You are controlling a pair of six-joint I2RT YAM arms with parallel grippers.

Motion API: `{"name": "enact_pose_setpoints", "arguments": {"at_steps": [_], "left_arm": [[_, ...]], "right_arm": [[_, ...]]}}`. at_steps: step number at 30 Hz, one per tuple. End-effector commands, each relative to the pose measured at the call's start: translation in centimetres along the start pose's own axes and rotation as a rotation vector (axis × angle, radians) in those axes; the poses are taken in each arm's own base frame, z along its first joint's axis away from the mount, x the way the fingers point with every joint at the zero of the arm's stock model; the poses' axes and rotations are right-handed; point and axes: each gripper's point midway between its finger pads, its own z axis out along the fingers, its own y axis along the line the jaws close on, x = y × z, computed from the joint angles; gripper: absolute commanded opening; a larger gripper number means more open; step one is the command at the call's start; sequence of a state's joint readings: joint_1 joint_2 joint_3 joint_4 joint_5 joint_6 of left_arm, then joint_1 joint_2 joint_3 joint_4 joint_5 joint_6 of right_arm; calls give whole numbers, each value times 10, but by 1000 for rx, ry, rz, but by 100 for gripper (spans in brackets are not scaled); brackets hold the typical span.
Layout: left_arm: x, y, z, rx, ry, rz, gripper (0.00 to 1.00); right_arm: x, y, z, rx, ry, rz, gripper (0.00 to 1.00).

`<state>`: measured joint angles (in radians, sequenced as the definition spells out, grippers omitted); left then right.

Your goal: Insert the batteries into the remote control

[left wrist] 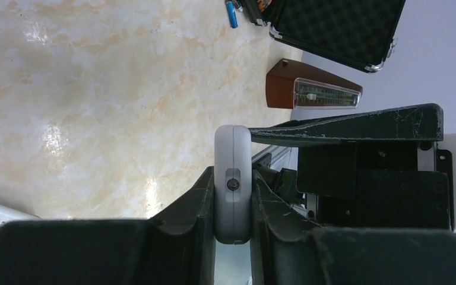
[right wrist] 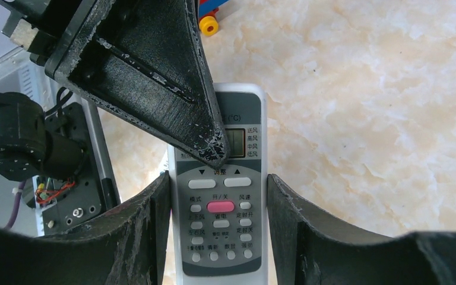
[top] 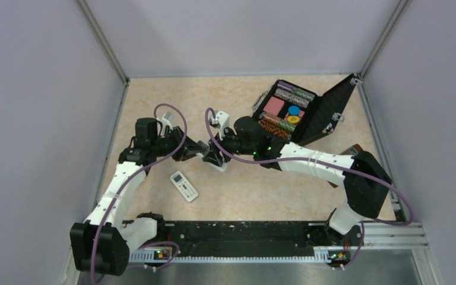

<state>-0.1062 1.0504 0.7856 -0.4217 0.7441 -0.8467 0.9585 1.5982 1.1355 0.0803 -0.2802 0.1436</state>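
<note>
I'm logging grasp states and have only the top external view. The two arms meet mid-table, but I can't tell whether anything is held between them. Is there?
Observer: Yes. In the left wrist view the left fingers are shut on the front and back of the remote control.
Operator: Is the right arm holding it too?
Observer: In the right wrist view the right fingers sit against the remote's two long sides, and its grey button face is turned to the camera.
Operator: Where are the batteries?
Observer: The left wrist view shows the blue batteries lying on the table beside the corner of the open case.
</note>
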Motion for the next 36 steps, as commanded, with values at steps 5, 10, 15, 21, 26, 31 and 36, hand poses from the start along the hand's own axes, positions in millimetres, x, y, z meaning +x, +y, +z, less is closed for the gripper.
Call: {"name": "enact_pose_setpoints", "arguments": {"at_steps": [5,10,15,21,26,31,36], "left_arm": [[-12,-11,-6,-53,-33,-51,0],[-19,-9,-8,-126,-58,-165,0],[-19,-8,-11,-179,-55,-262,0],[-15,-12,-15,-198,-44,-334,0],[-11,-19,-18,-184,-25,-384,0],[-10,-28,-25,-161,-40,-381,0],[-4,-32,-26,-140,-15,-402,0]], "right_arm": [[-37,10,-12,0,-59,-28,74],[-43,20,-45,-27,-150,-155,99],[-32,21,-66,-1,-197,-354,95],[-23,29,-67,114,-278,-626,89],[-25,27,-66,213,-386,-704,88],[-31,12,-64,341,-455,-732,85],[-37,0,-57,428,-494,-771,76]]}}
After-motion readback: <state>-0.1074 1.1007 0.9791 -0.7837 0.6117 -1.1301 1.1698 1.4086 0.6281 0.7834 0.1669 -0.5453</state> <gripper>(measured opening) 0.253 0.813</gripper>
